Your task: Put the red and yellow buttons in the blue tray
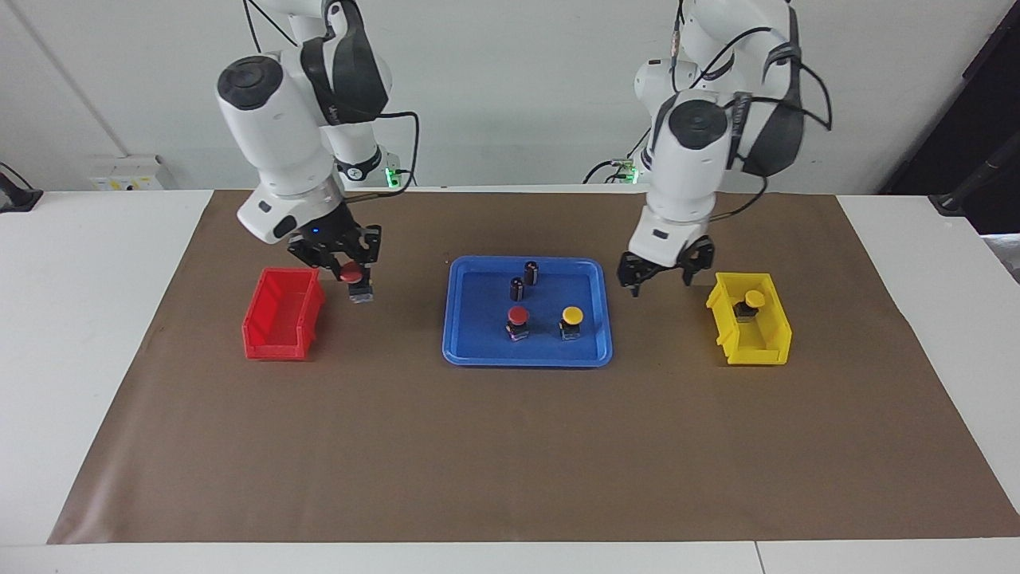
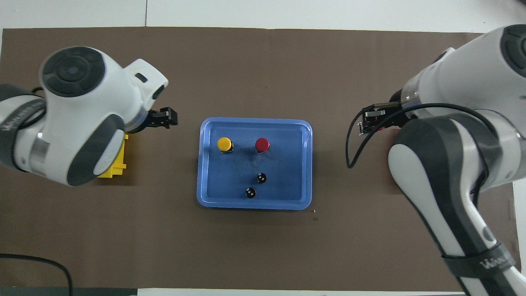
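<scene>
1. Brown paper mat point(image 1: 510, 446) covers a white table.
2. Right gripper point(image 1: 351, 275), apparently over bare mat beside the small red plastic bin point(image 1: 283, 325), pinches a red-capped push-button point(image 1: 353, 277).
3. Shallow blue plastic tray point(image 1: 470, 351) holds a red-capped button point(image 1: 518, 316), a yellow-capped button point(image 1: 571, 316) and two dark cylinders point(image 1: 523, 281).
4. Left gripper point(image 1: 658, 281) hangs spread, empty, between tray and small yellow plastic bin point(image 1: 753, 339), which holds a second yellow-capped button point(image 1: 754, 300).

Bright, even light; soft shadows, slight blur on moving arms.

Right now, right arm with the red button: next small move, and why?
Probably carry it sideways toward the blue tray and stop over bare floor beside the red button already there. The right pincer is shut on a red button, hanging above the mat between the red bin and the tray, so it isn't over the tray yet.
</scene>
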You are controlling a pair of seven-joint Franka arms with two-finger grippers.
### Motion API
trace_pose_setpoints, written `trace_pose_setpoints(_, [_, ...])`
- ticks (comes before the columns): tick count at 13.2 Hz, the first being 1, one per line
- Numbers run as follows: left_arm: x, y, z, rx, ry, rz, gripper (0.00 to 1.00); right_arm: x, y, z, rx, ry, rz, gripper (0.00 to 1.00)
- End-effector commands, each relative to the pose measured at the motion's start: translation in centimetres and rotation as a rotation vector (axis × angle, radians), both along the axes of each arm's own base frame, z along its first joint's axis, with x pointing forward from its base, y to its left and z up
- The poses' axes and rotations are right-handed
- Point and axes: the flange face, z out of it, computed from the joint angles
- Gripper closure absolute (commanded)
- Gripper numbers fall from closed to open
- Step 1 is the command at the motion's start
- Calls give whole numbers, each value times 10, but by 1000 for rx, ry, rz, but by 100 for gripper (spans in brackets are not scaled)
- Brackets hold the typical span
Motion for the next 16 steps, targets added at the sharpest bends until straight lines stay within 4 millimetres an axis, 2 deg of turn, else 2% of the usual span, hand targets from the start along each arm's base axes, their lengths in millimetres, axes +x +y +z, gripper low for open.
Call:
trace_pose_setpoints(1, [7,108,-10,-22,43,-104,0,8,88,-31,10,-24,-90,82])
trace_pose_setpoints(2, [13,148,-14,-28,22,-131,0,9,99,-41,16,-40,-97,82])
trace_pose_setpoints(3, [11,177,-27,-36,9,-148,0,11,107,-57,10,-36,-96,82])
trace_pose_setpoints(4, [3,188,-37,-40,-8,-161,1,14,111,-68,6,-35,-95,82])
trace_pose_setpoints(5, [2,191,-49,-40,-30,-167,1,15,119,-82,6,-41,-92,82])
trace_pose_setpoints(6, [-1,189,-62,-42,-35,-172,1,11,118,-98,-1,-30,-91,81])
trace_pose_setpoints(7, [-4,189,-72,-50,-28,-166,6,8,117,-109,-1,-33,-92,81])
trace_pose_setpoints(8, [-6,187,-73,-92,-26,-134,13,3,119,-120,-4,-30,-87,80])
trace_pose_setpoints(10, [-13,176,-78,-149,-10,-16,13,-4,126,-135,-6,-29,-85,79])
trace_pose_setpoints(12, [-32,168,-89,-145,6,21,13,-9,128,-149,-15,-18,-77,76])
trace_pose_setpoints(14, [-41,166,-96,-143,15,56,13,-14,126,-165,-16,-22,-79,68])
trace_pose_setpoints(15, [-44,166,-98,-143,12,67,13,-16,125,-169,-17,-21,-78,59])
trace_pose_setpoints(16, [-47,167,-101,-142,11,67,13,-14,124,-166,-17,-19,-80,31])
